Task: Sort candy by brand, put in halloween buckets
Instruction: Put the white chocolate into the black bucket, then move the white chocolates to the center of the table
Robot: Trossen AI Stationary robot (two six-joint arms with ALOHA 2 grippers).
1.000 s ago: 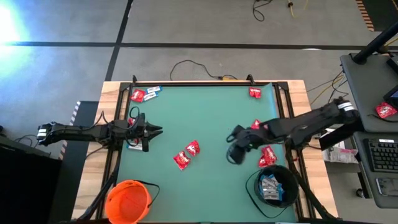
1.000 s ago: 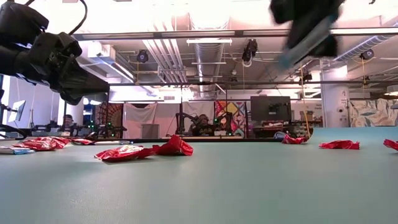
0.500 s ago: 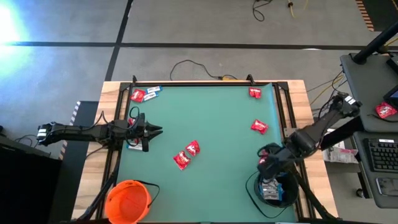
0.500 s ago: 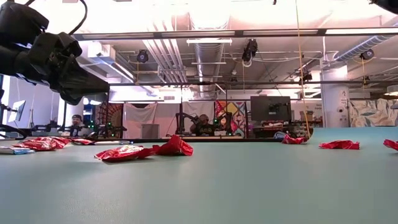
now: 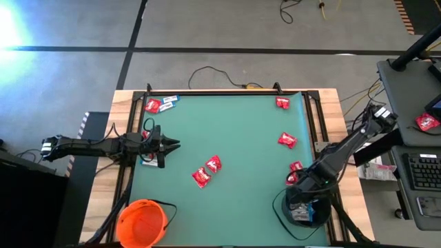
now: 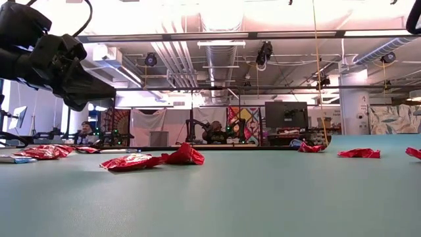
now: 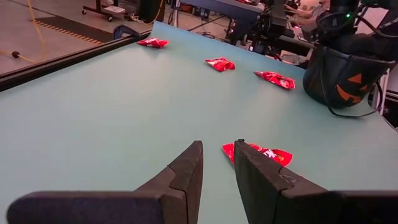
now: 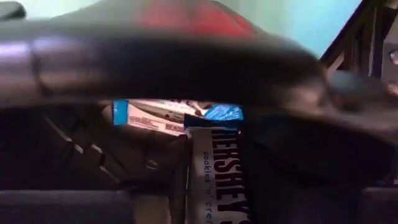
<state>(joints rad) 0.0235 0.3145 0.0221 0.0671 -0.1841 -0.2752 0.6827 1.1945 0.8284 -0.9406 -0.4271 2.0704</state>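
My right gripper hangs over the black bucket at the table's near right corner, opening around a blue-and-white candy. More blue-and-white candy lies inside that bucket. My left gripper waits low at the table's left side, its fingers a narrow gap apart around nothing, with a red candy just beyond them. The orange bucket stands at the near left corner. Red candies lie flat mid-table and others toward the right. A blue-and-white candy lies at the far left. My right gripper has the blue-and-white candy's long sides between its two fingers. It comes from above, slanting down into the black bucket's mouth. The candy lies along the fingers, clear of the candy on the bucket's floor.
The green mat is framed by black rails on a wooden top. Two red candies lie right beside the black bucket's far rim. A desk with a keyboard stands to the right of the table.
My right gripper has swung from the middle right of the mat toward the near right corner and sunk over the black bucket. It has rolled and tipped downward on the way, carrying the blue-and-white candy along.
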